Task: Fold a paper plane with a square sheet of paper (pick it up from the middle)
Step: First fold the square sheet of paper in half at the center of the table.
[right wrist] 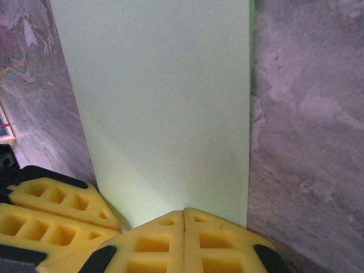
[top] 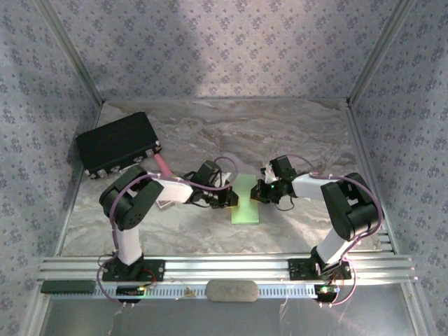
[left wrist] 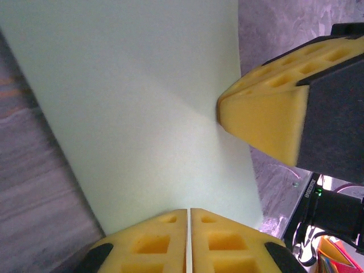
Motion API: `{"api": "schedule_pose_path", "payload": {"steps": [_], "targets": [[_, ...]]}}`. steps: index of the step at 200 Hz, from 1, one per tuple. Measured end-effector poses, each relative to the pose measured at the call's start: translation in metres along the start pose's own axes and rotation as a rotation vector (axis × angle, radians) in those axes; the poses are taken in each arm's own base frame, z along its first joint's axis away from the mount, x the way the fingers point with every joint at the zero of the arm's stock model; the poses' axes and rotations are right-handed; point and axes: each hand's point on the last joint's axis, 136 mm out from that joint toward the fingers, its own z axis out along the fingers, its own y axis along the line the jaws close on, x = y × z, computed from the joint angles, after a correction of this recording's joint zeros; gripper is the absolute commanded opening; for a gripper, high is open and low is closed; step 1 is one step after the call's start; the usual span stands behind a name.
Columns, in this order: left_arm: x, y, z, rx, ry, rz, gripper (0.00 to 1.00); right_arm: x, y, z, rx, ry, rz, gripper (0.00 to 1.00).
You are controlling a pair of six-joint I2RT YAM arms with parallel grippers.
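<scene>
Thin pale-green paper sheet (top: pixel 246 201), folded to a narrow strip, lies centre of the marbled table (top: pixel 175 231) w/ its long axis running away from the arm bases. At its left long edge sits the left gripper (top: pixel 225 199), at the right edge the right gripper (top: pixel 264 190) — both pressed together, tips at the paper; pinching or just pressing, can't tell. Both arms equally near.

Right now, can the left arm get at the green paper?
Yes, it seems so: the left gripper is shut at the edge of the square sheet of paper, nothing between them; the right gripper pinches the opposite side.
</scene>
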Motion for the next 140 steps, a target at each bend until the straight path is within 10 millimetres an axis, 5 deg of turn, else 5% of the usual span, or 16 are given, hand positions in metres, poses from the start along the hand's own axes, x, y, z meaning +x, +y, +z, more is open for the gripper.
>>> {"api": "schedule_pose_path", "payload": {"steps": [63, 140], "targets": [[-0.047, -0.012, -0.015, 0.022, -0.077, -0.001, 0.1, 0.0, 0.0, 0.0, 0.003, 0.002, 0.0, 0.0], [-0.034, 0.016, 0.001, -0.049, -0.009, -0.029, 0.1, 0.0, 0.0, 0.0, 0.004, 0.002, 0.0, 0.0]]}}
